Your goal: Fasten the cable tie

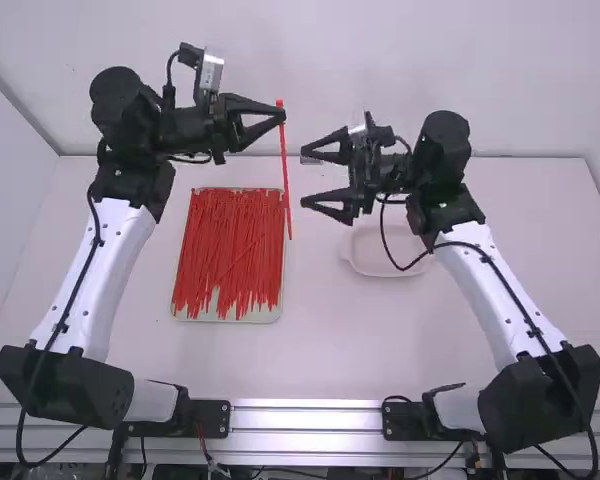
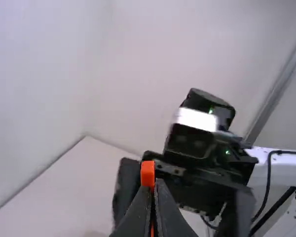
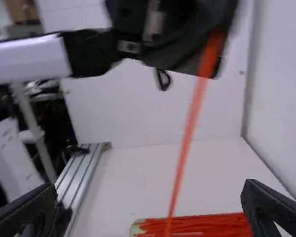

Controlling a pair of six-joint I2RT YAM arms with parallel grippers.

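**One red tie held up between the two arms**

In the high view the left gripper (image 1: pixel 279 115) is in the upper part of the frame, a little left of the centre. Its jaws are closed on the top end of one red cable tie (image 1: pixel 285 180). The tie hangs down almost upright from the fingertips, and its lower end appears just beside the right edge of the tray (image 1: pixel 230 317). In the left wrist view the two fingers meet at the bottom centre, and the small head of the tie sticks out just above them.

The right gripper (image 1: pixel 304 178) is just to the right of the tie in the high view, also in the upper middle, and it points left toward the tie. Its jaws are wide open, one finger higher and one lower in the picture, and they do not touch the tie. In the right wrist view its fingers (image 3: pixel 24 212) stand at the two bottom corners. The tie runs there as an orange line from the upper right down to the bottom centre.

A pile of red ties (image 1: pixel 230 250) lies on the flat tray, centre left in the high view, below the left gripper. A white dish (image 1: pixel 375 262) sits on the table (image 1: pixel 330 340) right of the centre, partly covered by the right arm.
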